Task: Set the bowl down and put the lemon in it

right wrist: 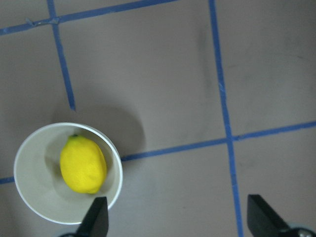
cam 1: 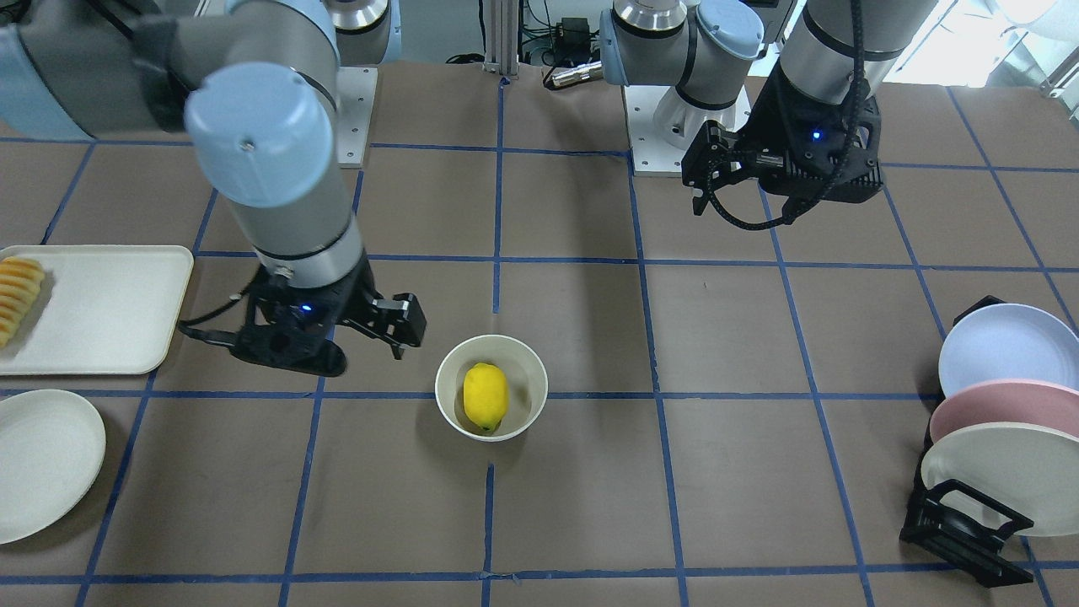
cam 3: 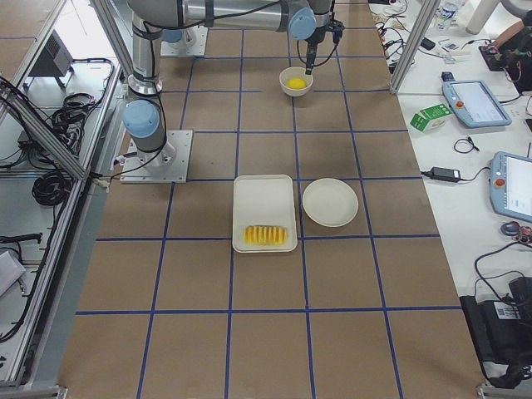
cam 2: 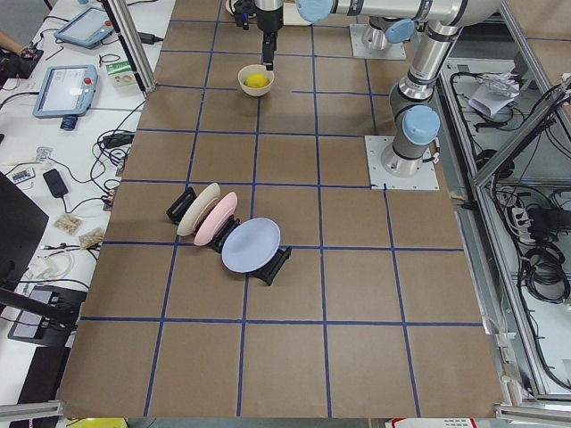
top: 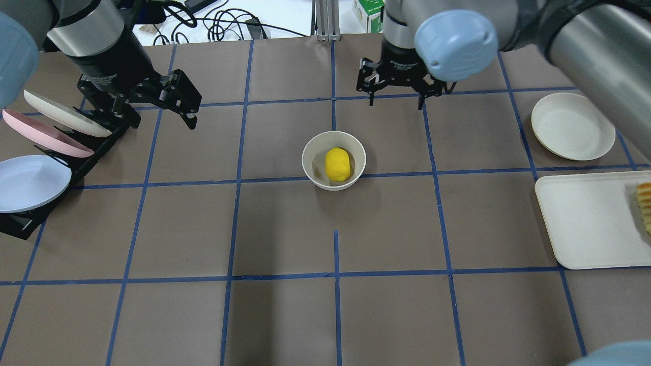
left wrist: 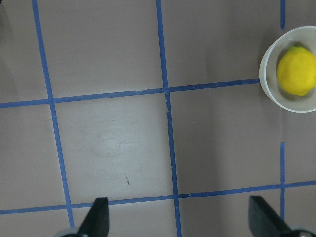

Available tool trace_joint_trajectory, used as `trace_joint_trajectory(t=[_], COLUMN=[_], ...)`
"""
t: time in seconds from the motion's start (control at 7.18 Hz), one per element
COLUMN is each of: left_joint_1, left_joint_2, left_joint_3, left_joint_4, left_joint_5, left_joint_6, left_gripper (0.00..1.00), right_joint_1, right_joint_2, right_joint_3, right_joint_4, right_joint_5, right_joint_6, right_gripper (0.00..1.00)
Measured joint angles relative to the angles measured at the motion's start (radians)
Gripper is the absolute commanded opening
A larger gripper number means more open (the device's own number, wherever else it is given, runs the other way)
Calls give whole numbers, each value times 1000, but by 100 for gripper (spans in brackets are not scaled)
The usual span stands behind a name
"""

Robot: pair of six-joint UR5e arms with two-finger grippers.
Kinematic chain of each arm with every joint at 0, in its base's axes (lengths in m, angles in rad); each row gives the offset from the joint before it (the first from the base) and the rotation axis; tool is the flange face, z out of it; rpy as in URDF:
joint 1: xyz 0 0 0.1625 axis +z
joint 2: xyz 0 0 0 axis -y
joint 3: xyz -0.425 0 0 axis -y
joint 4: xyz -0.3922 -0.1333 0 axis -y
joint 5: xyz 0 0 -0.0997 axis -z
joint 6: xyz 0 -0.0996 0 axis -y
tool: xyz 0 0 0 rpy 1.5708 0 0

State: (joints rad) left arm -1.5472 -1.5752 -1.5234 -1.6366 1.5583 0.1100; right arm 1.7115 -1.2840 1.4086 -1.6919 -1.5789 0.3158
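The off-white bowl (top: 310,162) stands upright near the table's middle, and the yellow lemon (top: 337,164) lies inside it. Both also show in the front view, bowl (cam 1: 529,371) and lemon (cam 1: 485,396). My right gripper (top: 396,101) hovers open and empty just beyond the bowl; its wrist view shows the bowl (right wrist: 29,197) and lemon (right wrist: 83,164) at lower left. My left gripper (top: 190,109) is open and empty, well to the bowl's left near the plate rack; its wrist view has the bowl (left wrist: 266,81) and lemon (left wrist: 297,74) at the upper right edge.
A black rack with pastel plates (top: 35,152) stands at the left edge, close to my left gripper. A flat cream plate (top: 572,126) and a cream tray (top: 590,218) with a ridged bread roll lie at the right. Blue tape lines grid the brown table.
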Motion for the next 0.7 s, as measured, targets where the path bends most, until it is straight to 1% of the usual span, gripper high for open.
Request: trace_joint_trajectory(t=[0.28,0.56,0.7], left_joint_1=[-2,-2,-2], left_joint_2=[0,2,3], left_joint_3=[0,0,0], left_joint_4=[0,0,0], left_joint_5=[0,-2,-2], left_joint_6=[0,0,0], left_gripper=[100,100,100], right_joint_1=[-90,-138,-145], right_joint_2=[-124,-171,-184], right_joint_3=[3,11,14], right_joint_4=[117,212,230], right_joint_5=[0,8,9], right_joint_6=[-157,-209,-214], right_gripper=[100,100,100])
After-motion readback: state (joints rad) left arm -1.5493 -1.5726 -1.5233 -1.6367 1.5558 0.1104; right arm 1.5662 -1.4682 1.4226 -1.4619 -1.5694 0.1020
